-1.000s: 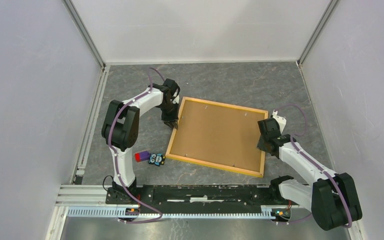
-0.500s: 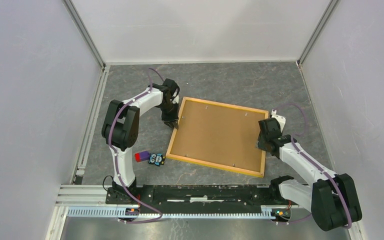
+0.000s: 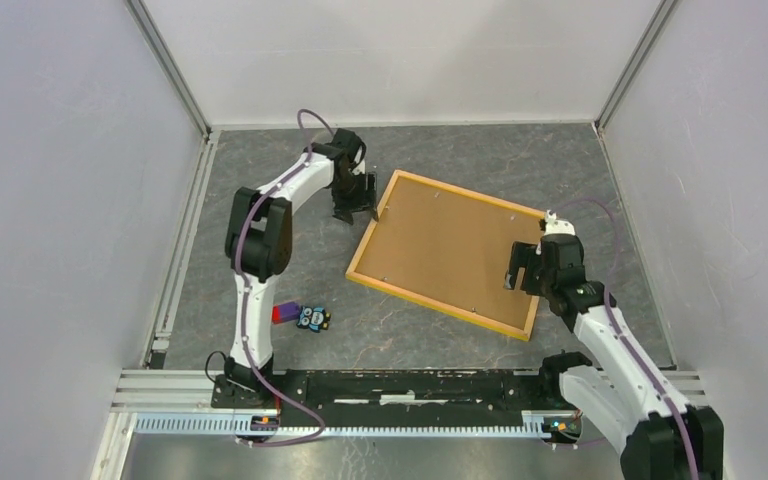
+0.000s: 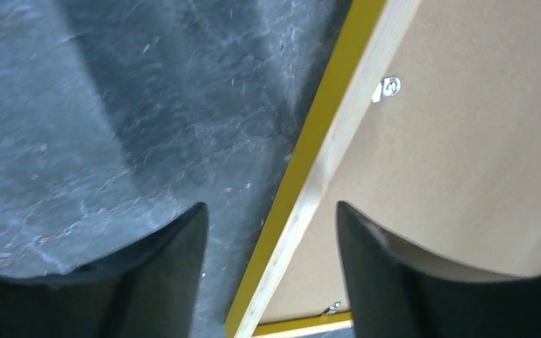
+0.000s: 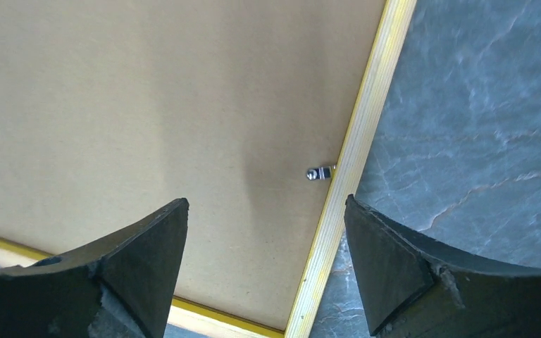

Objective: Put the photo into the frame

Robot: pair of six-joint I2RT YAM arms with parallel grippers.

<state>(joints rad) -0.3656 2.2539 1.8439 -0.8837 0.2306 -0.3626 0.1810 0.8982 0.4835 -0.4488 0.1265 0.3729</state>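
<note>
the frame (image 3: 440,306) lies flat around the middle of the table (image 3: 460,160), a little toward the right edge, back side up and turned askew to the table's edges. its thin yellow-orange border runs all the way round a brown hardboard backing panel (image 3: 450,250), which sits inside it. small metal turn clips (image 4: 389,87) sit along the inner edge, and there's another one (image 5: 319,172) in the right wrist view, reaching from the border onto the panel.

over to the left gripper (image 3: 358,215), up by the frame's far-left corner. the wrist view shows the left gripper (image 4: 271,211) with its jaws spread wide, the frame's left rail running between the two dark fingers (image 4: 162,274), nothing pinched.

now the right gripper (image 3: 522,282), at the frame's right side. from its own camera the right gripper (image 5: 266,204) is gaping wide too, one finger over the backing panel, the other over bare table, with the right rail between them and nothing held.

and near the table's near-left corner, well apart from the frame, a purple and red block (image 3: 282,313) sits just beside a small blue toy (image 3: 312,318).
</note>
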